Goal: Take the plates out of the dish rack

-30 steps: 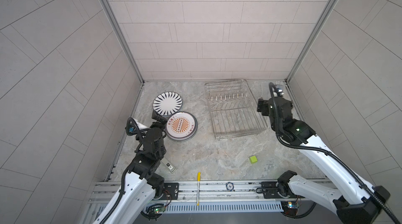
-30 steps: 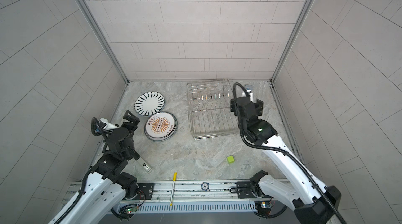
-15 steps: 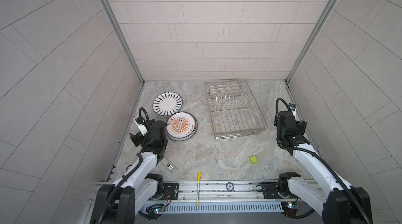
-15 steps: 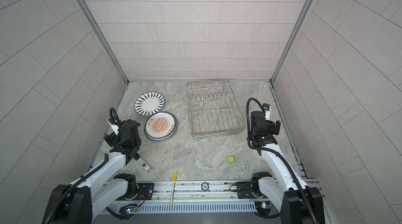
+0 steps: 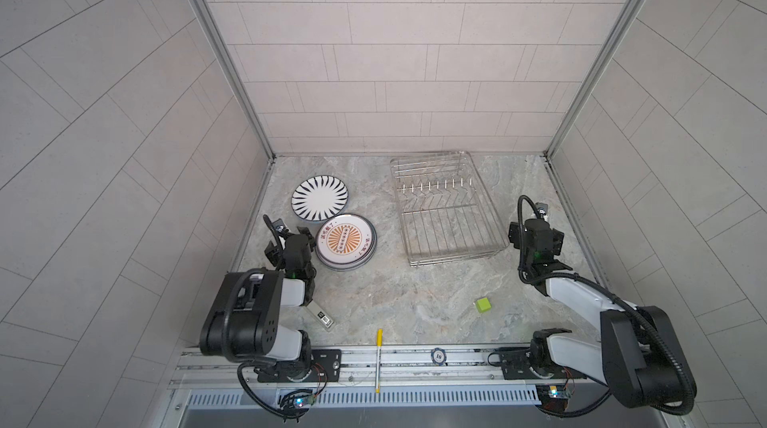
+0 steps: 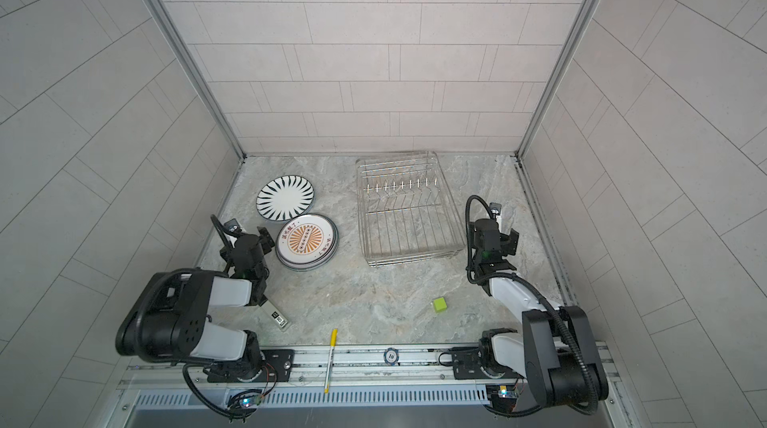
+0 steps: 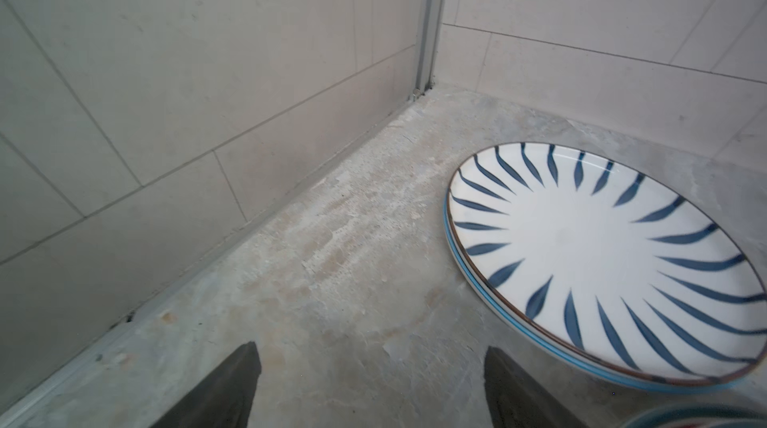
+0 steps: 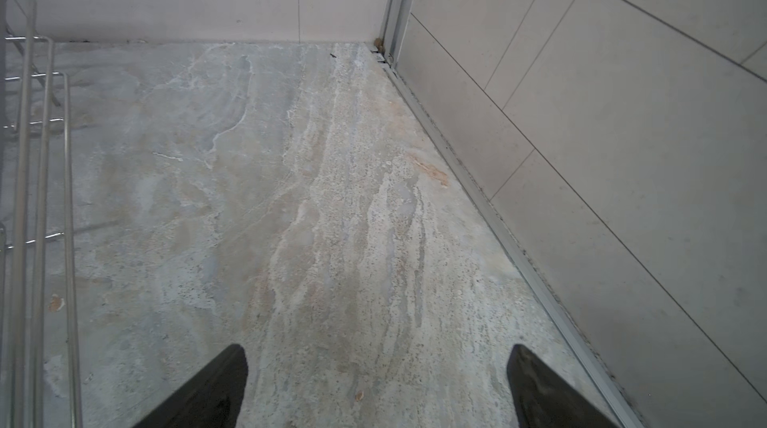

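The dish rack, a silver wire basket, stands empty at the back right in both top views; its edge wires show in the right wrist view. A blue-striped plate lies flat at the back left. A stack of plates with an orange sunburst on top lies just in front of it. My left gripper hangs open over bare floor, left of the stack. My right gripper is open over bare floor, right of the rack.
A green cube sits on the floor at the front right. A yellow pen and a round "10" chip lie on the front rail. A small labelled strip lies by the left arm. Tiled walls close in both sides.
Both arms have bent more sharply at the elbows. The right gripper has left the rack's right rim and now sits beside the rack, nearer the front.
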You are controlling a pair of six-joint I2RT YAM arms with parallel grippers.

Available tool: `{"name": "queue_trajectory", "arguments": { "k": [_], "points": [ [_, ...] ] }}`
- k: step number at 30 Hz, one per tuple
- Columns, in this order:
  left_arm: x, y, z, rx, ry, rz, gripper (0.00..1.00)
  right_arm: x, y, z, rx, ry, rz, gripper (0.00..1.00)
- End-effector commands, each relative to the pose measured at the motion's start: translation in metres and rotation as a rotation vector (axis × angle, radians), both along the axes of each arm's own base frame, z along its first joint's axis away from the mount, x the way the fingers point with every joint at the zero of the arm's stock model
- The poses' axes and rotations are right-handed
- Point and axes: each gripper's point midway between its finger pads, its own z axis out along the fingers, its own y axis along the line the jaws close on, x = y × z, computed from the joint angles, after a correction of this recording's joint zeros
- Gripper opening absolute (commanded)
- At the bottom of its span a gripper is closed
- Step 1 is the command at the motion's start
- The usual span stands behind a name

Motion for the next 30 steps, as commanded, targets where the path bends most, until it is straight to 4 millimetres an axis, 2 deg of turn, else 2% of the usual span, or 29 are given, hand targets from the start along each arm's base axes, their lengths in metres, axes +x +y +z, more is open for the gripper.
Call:
{"name": "queue_trajectory", "arguments": {
  "k": [1,7,10,15,16,24,27,30],
  "points": [
    [0.015,-0.009,0.032,-0.01,-0.119,-0.066,0.94,0.016,0.01,0.006,-0.032,-0.053,0.051,1.0],
    [0.025,-0.019,0.028,0.009,-0.113,-0.14,0.94,0.018,0.015,0.007,-0.056,-0.058,0.065,1.0],
    [0.028,-0.024,0.02,0.031,-0.105,-0.154,0.94,0.021,0.015,0.006,-0.059,-0.048,0.068,1.0],
    [0.029,-0.024,0.019,0.035,-0.086,-0.146,0.95,0.02,0.016,0.008,-0.058,-0.069,0.07,1.0],
    [0.029,-0.024,0.019,0.041,-0.094,-0.145,1.0,0.02,0.017,0.008,-0.061,-0.068,0.075,1.0],
    [0.031,-0.025,0.019,0.047,-0.081,-0.145,1.0,0.023,0.022,0.007,-0.06,-0.07,0.089,1.0],
    [0.031,-0.026,0.019,0.053,-0.077,-0.146,1.0,0.022,0.017,0.0,-0.04,-0.13,0.058,1.0],
    [0.032,-0.027,0.019,0.058,-0.073,-0.148,1.0,0.035,0.026,-0.016,-0.058,-0.064,0.094,1.0]
  ]
}}
